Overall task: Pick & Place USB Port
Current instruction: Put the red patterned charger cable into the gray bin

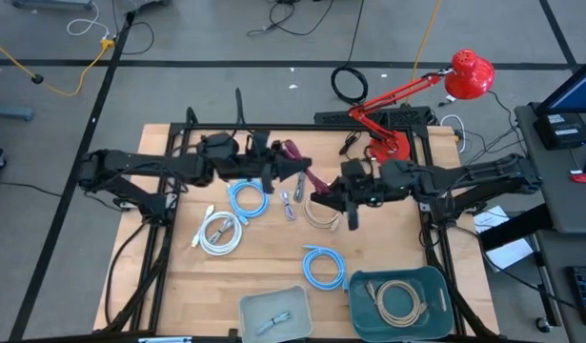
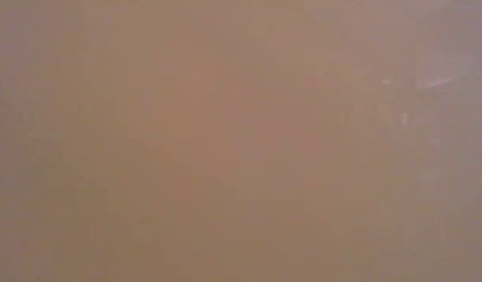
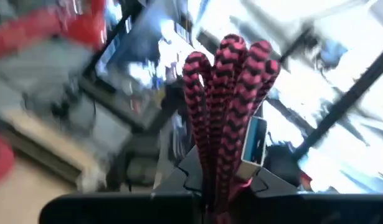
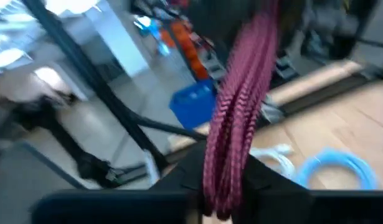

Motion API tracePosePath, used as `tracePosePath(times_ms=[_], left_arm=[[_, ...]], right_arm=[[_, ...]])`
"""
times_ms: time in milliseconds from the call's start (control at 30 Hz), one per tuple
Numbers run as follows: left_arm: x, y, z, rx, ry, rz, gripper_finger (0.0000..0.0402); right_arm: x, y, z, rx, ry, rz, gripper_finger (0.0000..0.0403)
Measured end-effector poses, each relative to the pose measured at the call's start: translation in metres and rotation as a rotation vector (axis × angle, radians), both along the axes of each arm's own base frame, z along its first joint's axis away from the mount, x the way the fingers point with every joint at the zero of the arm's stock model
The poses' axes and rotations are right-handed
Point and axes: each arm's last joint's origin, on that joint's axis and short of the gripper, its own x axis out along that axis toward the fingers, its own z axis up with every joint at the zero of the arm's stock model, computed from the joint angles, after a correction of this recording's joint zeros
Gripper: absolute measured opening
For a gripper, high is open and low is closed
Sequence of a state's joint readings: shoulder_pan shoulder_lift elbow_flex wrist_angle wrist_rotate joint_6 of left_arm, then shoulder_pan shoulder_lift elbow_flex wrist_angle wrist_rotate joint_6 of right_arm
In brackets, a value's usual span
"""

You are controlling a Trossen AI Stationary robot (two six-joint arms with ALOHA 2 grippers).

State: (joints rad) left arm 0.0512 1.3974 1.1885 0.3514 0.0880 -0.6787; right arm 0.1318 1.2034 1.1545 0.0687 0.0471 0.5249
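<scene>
A: From above, the red-and-black braided USB cable [image 1: 302,170] spans mid-table between left gripper [image 1: 289,164] and right gripper [image 1: 323,197]. The low view shows you nothing.

B: Both wrist views: each claw clenched on it. Light and floppy; hold near the plug [image 3: 255,142]. No readable writing.

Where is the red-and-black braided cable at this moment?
In the high view the red-and-black braided cable hangs above the table's middle, stretched between the left gripper and the right gripper, above the beige coil.
</scene>
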Motion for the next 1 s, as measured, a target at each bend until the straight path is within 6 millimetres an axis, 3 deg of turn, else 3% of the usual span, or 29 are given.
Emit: tracePosePath(times_ms=[133,267,433,567,733,1000], left_arm=[[-0.033,0.009,0.008,-0.027,0.149,-0.107,0.0024],[-0.07,0.007,0.009,-0.07,0.408,-0.201,0.0023],[-0.096,-0.026,0.001,-0.077,0.747,-0.437,0.0023],[-0.083,-0.064,-0.018,-0.058,0.894,-0.589,0.0023],[-0.053,-0.108,-0.062,-0.015,1.098,-0.692,0.0023],[-0.01,-0.133,-0.125,0.062,1.235,-0.712,0.0023]], right_arm=[[-0.008,0.0,0.013,0.022,-0.087,0.049,0.0085],[-0.021,0.001,0.027,0.039,-0.161,0.102,0.0141],[-0.03,0.001,0.029,0.025,-0.144,0.099,0.0191],[-0.032,-0.002,0.026,0.011,-0.098,0.032,0.0204],[-0.028,-0.003,0.017,-0.005,-0.023,-0.028,0.0201],[-0.015,-0.003,0.003,0.03,0.052,-0.04,0.0197]])
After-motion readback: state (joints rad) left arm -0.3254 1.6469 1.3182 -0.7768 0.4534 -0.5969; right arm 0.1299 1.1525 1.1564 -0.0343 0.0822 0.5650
